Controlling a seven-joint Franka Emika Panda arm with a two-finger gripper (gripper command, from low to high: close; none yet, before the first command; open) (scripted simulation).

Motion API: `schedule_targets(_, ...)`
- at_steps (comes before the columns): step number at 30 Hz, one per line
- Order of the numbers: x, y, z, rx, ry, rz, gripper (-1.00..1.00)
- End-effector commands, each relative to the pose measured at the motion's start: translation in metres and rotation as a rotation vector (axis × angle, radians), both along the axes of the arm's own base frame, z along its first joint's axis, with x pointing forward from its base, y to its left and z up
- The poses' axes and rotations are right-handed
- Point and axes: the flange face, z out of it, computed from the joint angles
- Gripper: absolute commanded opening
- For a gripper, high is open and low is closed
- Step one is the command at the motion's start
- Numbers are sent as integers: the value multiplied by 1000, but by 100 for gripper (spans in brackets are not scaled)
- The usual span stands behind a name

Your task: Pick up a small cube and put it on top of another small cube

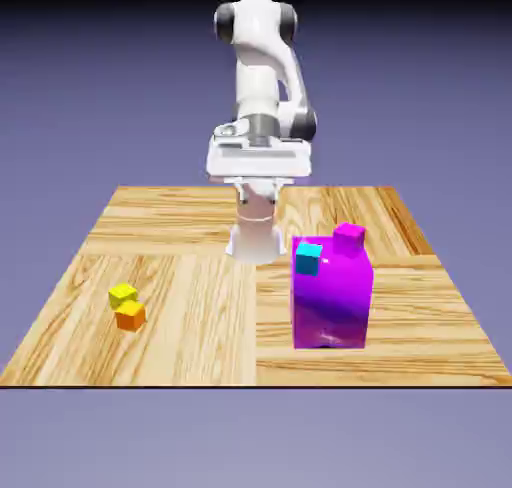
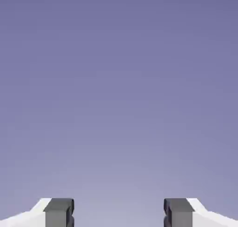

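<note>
yellow cube on the table, well apart from the open claw
the small plain yellow cube (image 1: 123, 296) lies on the wooden table (image 1: 200, 321) toward the exterior view's left, just beside the small orange cube (image 1: 130, 317); the white two-finger claw (image 1: 262, 198) hangs above the table, released.

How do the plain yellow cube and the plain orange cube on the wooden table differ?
The plain yellow cube lies nearer the robot's base; the plain orange cube lies nearer the camera. In the exterior view the orange one partly overlaps the yellow one, which sits slightly farther left. Both look similar in size.
</note>
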Motion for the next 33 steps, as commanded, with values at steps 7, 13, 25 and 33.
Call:
schedule_targets(7,-16,-81,69,247,-69,-214,0)
schedule_targets(13,-46,-160,107,489,-107,-381,0)
schedule_targets(25,-127,-329,95,1040,-81,-670,0)
schedule_targets(33,-175,-425,13,1432,46,-833,0)
